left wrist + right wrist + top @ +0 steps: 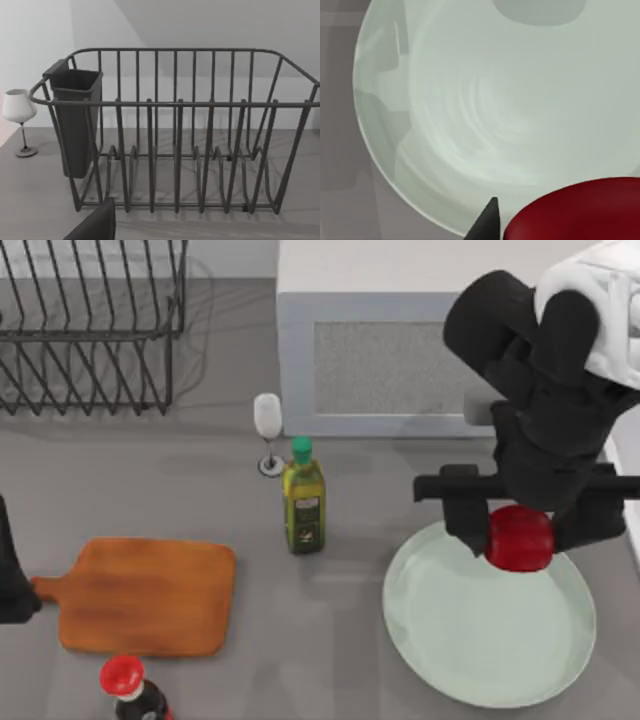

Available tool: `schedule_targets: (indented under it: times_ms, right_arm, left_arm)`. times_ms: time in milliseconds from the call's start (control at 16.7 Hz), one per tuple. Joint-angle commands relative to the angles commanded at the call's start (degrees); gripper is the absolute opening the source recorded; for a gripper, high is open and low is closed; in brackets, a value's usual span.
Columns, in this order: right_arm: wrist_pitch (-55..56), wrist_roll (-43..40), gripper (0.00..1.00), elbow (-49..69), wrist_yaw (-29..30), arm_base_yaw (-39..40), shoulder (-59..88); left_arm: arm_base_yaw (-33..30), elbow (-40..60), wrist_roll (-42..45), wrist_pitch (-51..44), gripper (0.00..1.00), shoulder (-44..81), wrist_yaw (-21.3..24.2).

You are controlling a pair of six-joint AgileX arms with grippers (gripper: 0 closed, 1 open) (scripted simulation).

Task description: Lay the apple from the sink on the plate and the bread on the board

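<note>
1. Apple [519,537] sits clamped between the fingers of the right gripper [519,532], closed down to the fruit's width, and hangs over the plate [480,650], inside its rim. Let go from here, the roundish fruit should land on the plate, near its middle.
2. From the right wrist view, the apple [580,212] is over the plate, with one dark fingertip [487,220] beside it. How high it hangs I cannot tell; a drop from height would likely bounce it.
3. Just left of the plate stands the green-capped oil bottle [303,502], with the wine glass [268,430] behind it. A wide swing of the right arm leftward could knock either over.
4. Farther left lies the board [150,595], bare, with a red-capped dark bottle [130,690] near its front edge, a hazard for any later placing there.
5. My left arm is parked at the left table edge; its wrist camera faces the dish rack [190,150]. I cannot tell whether its fingers are open.
</note>
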Motion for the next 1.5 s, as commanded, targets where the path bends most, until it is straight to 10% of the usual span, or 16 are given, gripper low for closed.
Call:
schedule_targets:
  times_ms: [780, 1500]
  right_arm:
    - [0.00, 0.00, 0.98, 0.00, 0.00, 0.00, 0.00]
    - [1.27, -0.64, 1.00, -1.41, 0.00, -0.70, -1.74]
  left_arm:
    - [0.00, 0.00, 0.00, 0.00, 1.00, 0.00, 0.00]
    - [0.00, 0.00, 0.00, 0.00, 1.00, 0.00, 0.00]
